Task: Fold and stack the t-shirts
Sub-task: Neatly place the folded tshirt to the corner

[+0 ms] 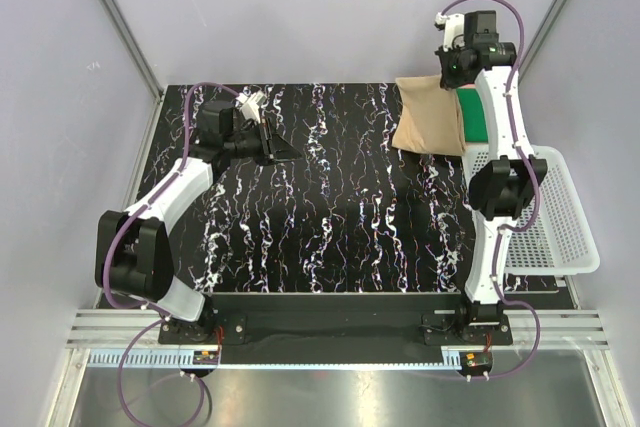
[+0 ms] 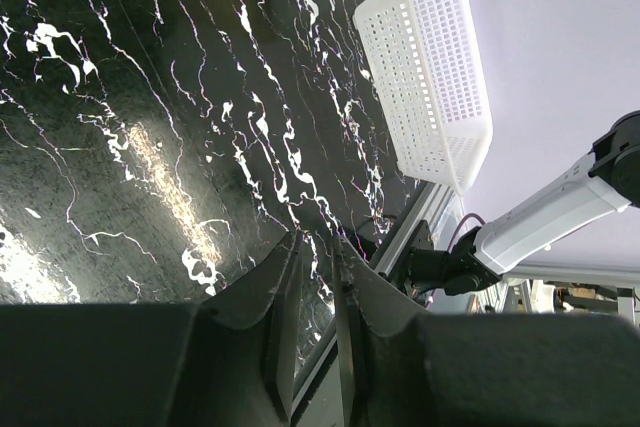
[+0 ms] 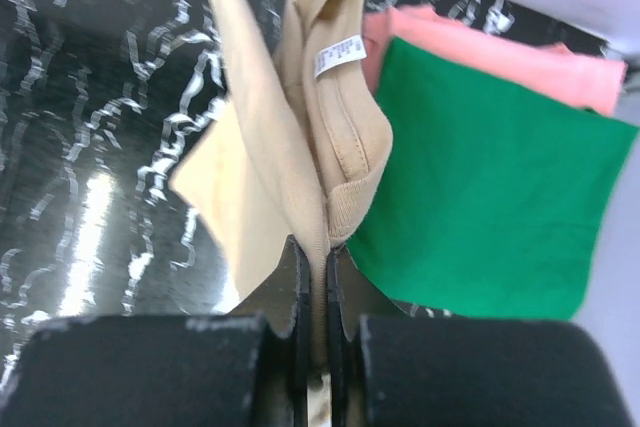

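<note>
My right gripper (image 3: pixel 325 247) is shut on a fold of the tan t-shirt (image 3: pixel 265 157). The shirt hangs bunched from the jaws with its collar label showing. In the top view this gripper (image 1: pixel 454 75) is at the table's far right, with the tan shirt (image 1: pixel 430 117) below it. A folded green t-shirt (image 3: pixel 490 187) lies flat just right of the tan one, on top of a coral-pink t-shirt (image 3: pixel 500 57). Only a green strip (image 1: pixel 473 117) shows in the top view. My left gripper (image 1: pixel 290 152) hovers just left of centre with its jaws (image 2: pixel 318 247) a narrow gap apart and empty.
A white mesh basket (image 1: pixel 555 222) stands at the table's right edge, beside the right arm; it also shows in the left wrist view (image 2: pixel 430 67). The black marbled table (image 1: pixel 330 207) lies between the two arms. Grey walls enclose the far side.
</note>
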